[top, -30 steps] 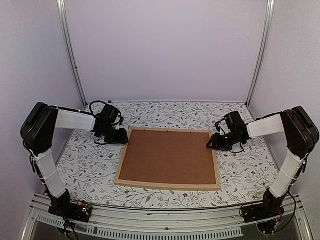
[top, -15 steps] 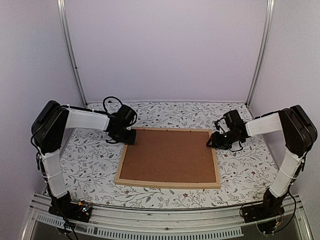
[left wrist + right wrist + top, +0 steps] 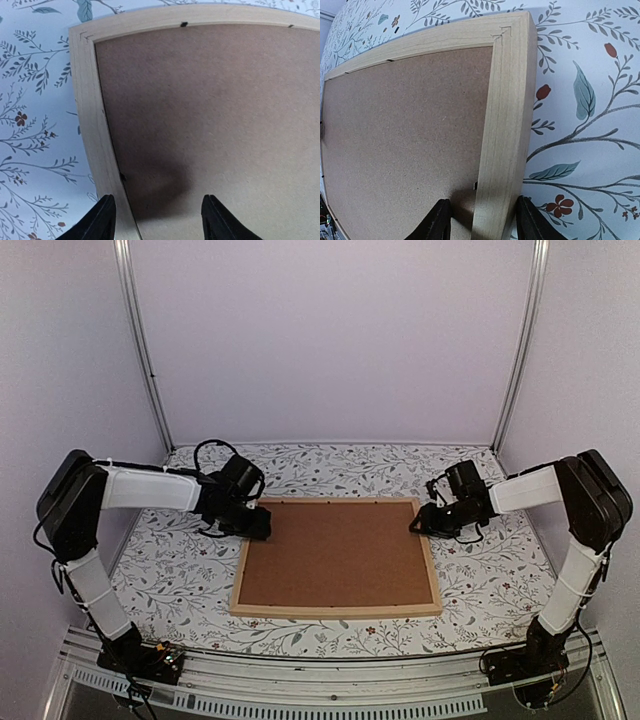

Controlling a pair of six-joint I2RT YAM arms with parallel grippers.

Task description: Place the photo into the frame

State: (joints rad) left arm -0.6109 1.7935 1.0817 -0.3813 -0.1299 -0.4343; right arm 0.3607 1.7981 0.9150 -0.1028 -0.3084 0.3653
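Note:
The frame (image 3: 335,611), of light wood strips, lies face down on the floral cloth with a brown backing board (image 3: 338,552) filling it. The photo is hidden. My left gripper (image 3: 258,525) hovers open over the frame's far-left corner. In the left wrist view the left gripper (image 3: 160,222) has one finger over the left rail (image 3: 87,100) and the other over the board. My right gripper (image 3: 420,523) is at the far-right corner. In the right wrist view the right gripper (image 3: 482,225) straddles the right rail (image 3: 507,100), open, with a small gap on the board side.
The floral tablecloth (image 3: 170,570) runs all round the frame. Pale walls close in on both sides, with metal posts (image 3: 145,350) at the back corners. A metal rail (image 3: 320,680) carrying both arm bases runs along the near edge.
My left gripper has moved a little right, at the frame's far-left corner. The frame has turned slightly on the cloth. The right gripper has edged a little left.

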